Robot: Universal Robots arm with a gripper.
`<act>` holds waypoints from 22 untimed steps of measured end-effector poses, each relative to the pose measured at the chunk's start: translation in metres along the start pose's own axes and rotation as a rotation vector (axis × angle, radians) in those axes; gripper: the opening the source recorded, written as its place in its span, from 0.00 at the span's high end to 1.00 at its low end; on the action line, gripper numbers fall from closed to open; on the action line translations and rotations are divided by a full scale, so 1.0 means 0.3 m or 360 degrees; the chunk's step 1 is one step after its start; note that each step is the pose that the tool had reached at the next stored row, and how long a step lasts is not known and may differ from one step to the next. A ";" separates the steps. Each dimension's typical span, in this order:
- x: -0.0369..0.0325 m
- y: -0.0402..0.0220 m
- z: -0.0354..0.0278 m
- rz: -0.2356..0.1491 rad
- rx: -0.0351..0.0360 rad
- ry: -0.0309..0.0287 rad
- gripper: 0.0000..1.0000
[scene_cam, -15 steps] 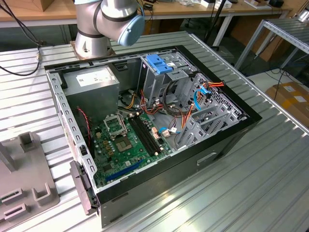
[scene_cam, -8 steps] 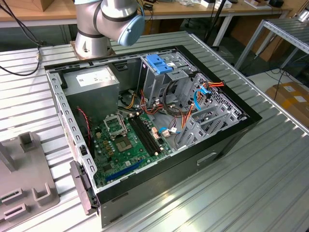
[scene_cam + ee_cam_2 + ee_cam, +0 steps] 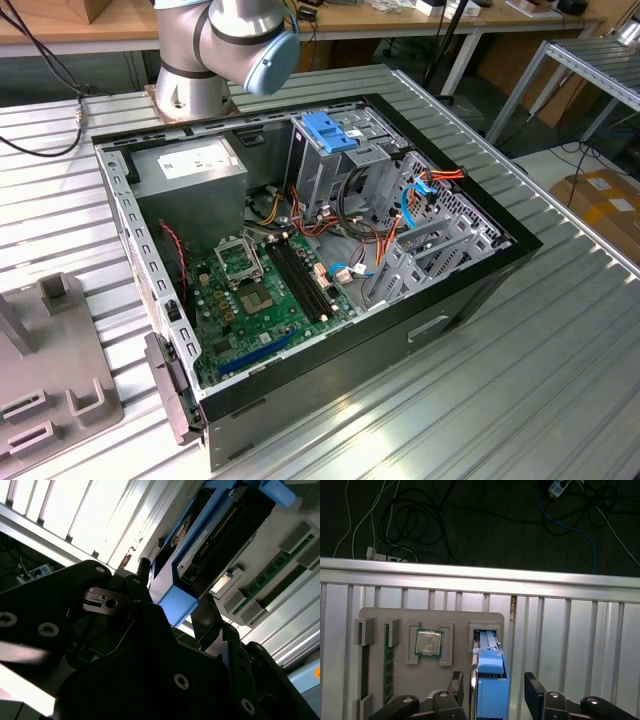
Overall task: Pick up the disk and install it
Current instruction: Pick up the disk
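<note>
The disk [image 3: 490, 672] stands on edge in a slot of the grey tray [image 3: 375, 617] on the bench [image 3: 580, 645], with its blue bracket [image 3: 494, 700] toward my wrist. One end is cut off at the edge of the first wrist view, and its label is hidden. My hand [image 3: 493, 682] is released, fingers [image 3: 456, 685] straddling the disk, a gap showing beside one. Nearby on the tray sit a processor chip [image 3: 429, 643] and a memory stick [image 3: 387, 662].

No print can be read. The white paper label [image 3: 193, 160] on top of the grey metal power-supply box [image 3: 215, 200], in the open black computer case's [image 3: 350, 370] far corner on the exterior view's left, carries lettering too small to make out.
</note>
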State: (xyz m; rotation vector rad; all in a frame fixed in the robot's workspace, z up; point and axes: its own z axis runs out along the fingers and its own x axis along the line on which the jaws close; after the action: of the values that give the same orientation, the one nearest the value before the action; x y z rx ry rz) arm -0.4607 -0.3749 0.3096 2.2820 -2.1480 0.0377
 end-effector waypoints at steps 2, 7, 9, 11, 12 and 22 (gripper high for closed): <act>0.000 0.000 0.000 0.0000 0.0000 0.00000 0.48; 0.000 -0.001 0.000 0.0000 0.0000 0.00000 0.63; 0.000 -0.001 0.000 0.0000 0.0000 0.00000 0.63; 0.000 -0.002 0.000 0.0000 0.0000 0.00000 0.63; 0.000 -0.002 0.000 0.0000 0.0000 0.00000 0.63; 0.000 -0.003 0.000 0.0000 0.0000 -0.00001 0.62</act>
State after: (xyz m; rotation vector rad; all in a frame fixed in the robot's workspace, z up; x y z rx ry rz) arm -0.4596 -0.3749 0.3095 2.2821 -2.1481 0.0378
